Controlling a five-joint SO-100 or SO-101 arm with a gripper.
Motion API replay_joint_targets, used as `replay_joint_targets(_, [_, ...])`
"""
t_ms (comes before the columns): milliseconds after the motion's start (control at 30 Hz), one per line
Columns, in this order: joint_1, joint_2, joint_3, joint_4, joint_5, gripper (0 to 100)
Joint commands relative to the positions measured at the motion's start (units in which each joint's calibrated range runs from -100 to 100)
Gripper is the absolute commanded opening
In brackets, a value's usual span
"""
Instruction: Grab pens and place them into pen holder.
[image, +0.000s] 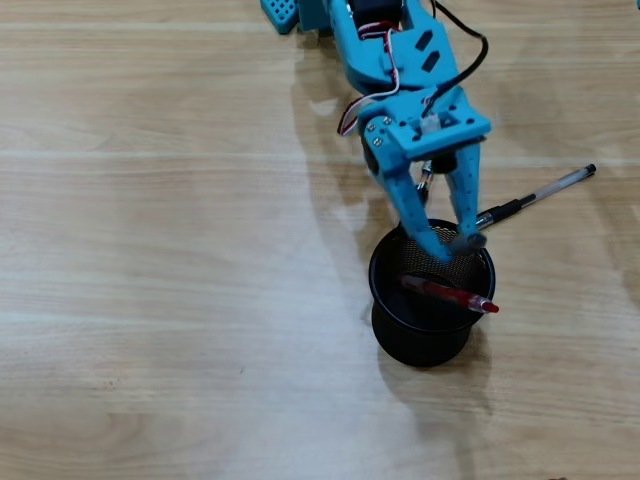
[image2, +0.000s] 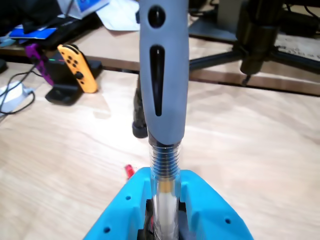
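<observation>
In the overhead view the black mesh pen holder (image: 420, 345) stands right of the table's middle. A red and clear pen (image: 450, 294) lies slanted inside it, its tip resting over the right rim. My blue gripper (image: 455, 243) reaches down over the holder's far rim, shut on a grey and clear pen (image: 467, 241). The wrist view shows that pen (image2: 163, 90) upright and very close, its clear barrel clamped between the jaws of the gripper (image2: 165, 205). The red pen's end (image2: 129, 171) peeks out at the left. A clear stick pen with a black tip (image: 540, 192) lies on the table beyond the holder.
The arm's blue body (image: 390, 60) comes in from the top edge of the overhead view. In the wrist view an orange game controller on a dock (image2: 75, 75), cables and black stand legs (image2: 235, 55) lie near the table's far edge.
</observation>
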Motion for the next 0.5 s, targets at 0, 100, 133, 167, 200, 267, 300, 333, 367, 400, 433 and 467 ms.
replay_joint_targets(0, [1.9,0.2,0.3,-1.1,-0.3,2])
replay_joint_targets(100, [2.2,1.0,0.5,-1.1,-0.3,3])
replay_joint_targets(133, [2.4,1.1,0.5,-1.1,-0.3,3])
replay_joint_targets(167, [2.6,1.2,0.5,-1.1,-0.3,3])
replay_joint_targets(200, [2.6,1.4,0.5,-1.1,-0.3,3])
replay_joint_targets(267, [2.6,1.6,0.5,-1.1,-0.3,5])
replay_joint_targets(300, [2.6,1.6,0.5,-1.1,-0.3,7])
replay_joint_targets(333, [2.5,1.6,0.5,-1.1,-0.2,9])
replay_joint_targets(367, [2.4,1.6,0.5,-1.1,-0.2,12])
replay_joint_targets(400, [2.3,1.6,0.5,-1.1,-0.1,14])
replay_joint_targets(433, [2.3,1.6,0.4,-1.1,0.0,16])
replay_joint_targets(467, [2.3,1.6,0.4,-1.1,0.0,16])
